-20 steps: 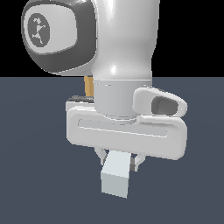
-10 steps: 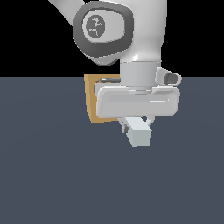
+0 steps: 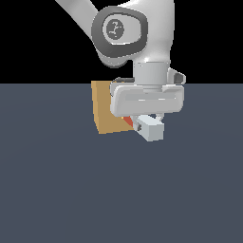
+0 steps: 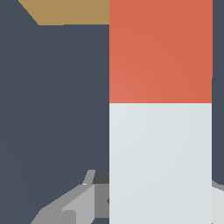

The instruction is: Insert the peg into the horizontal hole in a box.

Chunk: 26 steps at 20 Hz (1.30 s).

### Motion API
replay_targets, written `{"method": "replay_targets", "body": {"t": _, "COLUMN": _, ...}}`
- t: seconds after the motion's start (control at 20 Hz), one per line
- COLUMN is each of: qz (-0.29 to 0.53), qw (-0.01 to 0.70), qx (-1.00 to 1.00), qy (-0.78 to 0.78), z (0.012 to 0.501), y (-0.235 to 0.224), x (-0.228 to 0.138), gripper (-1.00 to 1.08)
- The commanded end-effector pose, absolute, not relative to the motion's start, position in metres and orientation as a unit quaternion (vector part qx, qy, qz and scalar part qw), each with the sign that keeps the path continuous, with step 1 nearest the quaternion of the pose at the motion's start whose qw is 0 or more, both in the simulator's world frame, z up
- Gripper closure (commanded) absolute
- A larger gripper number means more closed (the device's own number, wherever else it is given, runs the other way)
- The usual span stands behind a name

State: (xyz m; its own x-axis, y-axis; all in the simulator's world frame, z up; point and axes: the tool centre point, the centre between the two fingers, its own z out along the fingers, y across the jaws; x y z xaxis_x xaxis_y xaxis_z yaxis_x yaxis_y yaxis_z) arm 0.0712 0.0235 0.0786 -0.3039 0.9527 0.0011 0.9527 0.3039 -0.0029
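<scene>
My gripper (image 3: 149, 124) is shut on the peg (image 3: 150, 128), holding its pale grey-white part level above the floor. The peg's red end (image 3: 127, 122) points at the tan box (image 3: 105, 109) and reaches its face; I cannot tell whether it touches. The hole is hidden behind the peg and the hand. In the wrist view the peg (image 4: 160, 162) fills the middle, its red end (image 4: 160, 50) towards the box (image 4: 70, 12), with a fingertip (image 4: 72, 205) beside the white part.
The dark grey floor (image 3: 57, 190) spreads around the box. The arm's white links (image 3: 128, 33) rise above the hand.
The arm has carried the peg away from the camera towards the box. The box, nearly hidden behind the hand before, now shows, and the red end has come up to its face.
</scene>
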Motion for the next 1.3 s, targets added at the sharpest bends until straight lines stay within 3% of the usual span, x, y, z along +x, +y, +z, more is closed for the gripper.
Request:
{"method": "replay_targets", "body": {"t": 0.0, "qz": 0.0, "qw": 0.0, "qx": -0.587, "qy": -0.81, "z": 0.081, "y": 0.025, "x": 0.072, "gripper": 1.08}}
{"method": "replay_targets", "body": {"t": 0.7, "qz": 0.001, "qw": 0.0, "qx": -0.586, "qy": -0.81, "z": 0.081, "y": 0.031, "x": 0.069, "gripper": 1.08}}
{"method": "replay_targets", "body": {"t": 1.25, "qz": 0.0, "qw": -0.001, "qx": -0.586, "qy": -0.811, "z": 0.083, "y": 0.107, "x": 0.043, "gripper": 1.08}}
